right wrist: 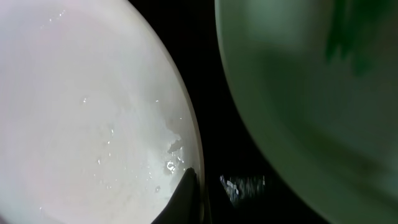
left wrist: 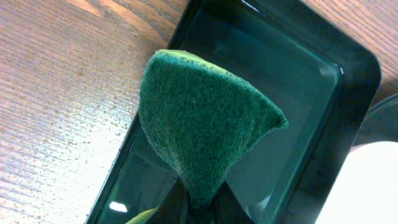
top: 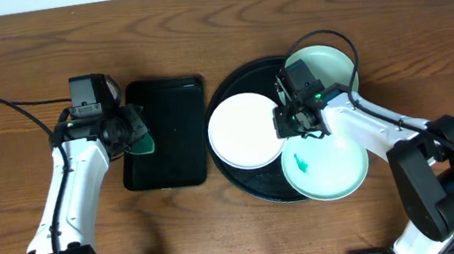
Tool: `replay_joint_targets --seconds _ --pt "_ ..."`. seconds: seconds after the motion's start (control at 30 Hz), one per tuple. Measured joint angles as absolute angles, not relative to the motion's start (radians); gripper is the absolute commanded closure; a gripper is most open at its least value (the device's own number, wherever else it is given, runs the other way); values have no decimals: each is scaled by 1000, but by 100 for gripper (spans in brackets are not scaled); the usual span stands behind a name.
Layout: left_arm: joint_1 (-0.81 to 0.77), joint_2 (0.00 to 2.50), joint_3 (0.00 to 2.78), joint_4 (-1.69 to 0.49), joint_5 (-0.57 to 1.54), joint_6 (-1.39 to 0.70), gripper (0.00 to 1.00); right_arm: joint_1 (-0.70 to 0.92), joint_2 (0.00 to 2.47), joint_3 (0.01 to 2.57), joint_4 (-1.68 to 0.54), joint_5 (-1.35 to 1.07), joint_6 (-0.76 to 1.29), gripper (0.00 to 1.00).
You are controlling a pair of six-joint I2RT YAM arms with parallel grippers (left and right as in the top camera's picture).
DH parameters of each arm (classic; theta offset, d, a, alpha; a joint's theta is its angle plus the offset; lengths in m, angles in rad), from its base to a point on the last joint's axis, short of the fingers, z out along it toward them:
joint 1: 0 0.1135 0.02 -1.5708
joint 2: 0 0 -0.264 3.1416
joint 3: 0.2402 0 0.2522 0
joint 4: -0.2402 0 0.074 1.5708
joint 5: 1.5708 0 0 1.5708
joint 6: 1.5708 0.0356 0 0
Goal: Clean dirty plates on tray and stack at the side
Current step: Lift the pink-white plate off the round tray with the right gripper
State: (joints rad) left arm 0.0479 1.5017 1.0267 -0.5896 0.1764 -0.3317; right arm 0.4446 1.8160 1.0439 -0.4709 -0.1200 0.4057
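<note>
Wood tabletop (top: 6, 78), nothing stacked: three plates (top: 327, 171) on the round tray (top: 225, 83), two smeared; left gripper (top: 134, 131) clamps a scouring pad (left wrist: 199, 124), right gripper (top: 290, 122) clenched, seemingly on the white plate (top: 245, 131)

A robotics lab bench with kitchen props: the left arm (top: 67, 194) and right arm (top: 378, 128) stand at a wood-grain counter (top: 21, 58) with a loose cable (top: 23, 104), beside a round black tray (top: 253, 186) of plates (top: 245, 131), a rectangular tray (top: 169, 126) and a green scouring pad (left wrist: 199, 130).
</note>
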Motion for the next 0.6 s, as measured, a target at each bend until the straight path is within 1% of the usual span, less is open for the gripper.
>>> replay_joint_targets --seconds 0.1,0.4,0.6 --pt "48 1502 1027 -588 176 -332 92 445 1782 1044 -490 -125 406 99" --pt "48 1502 1027 -578 176 -331 92 431 1580 1044 -551 -142 421 99" --pt "48 1502 1027 -578 176 -331 92 414 1523 1044 -564 -141 445 99"
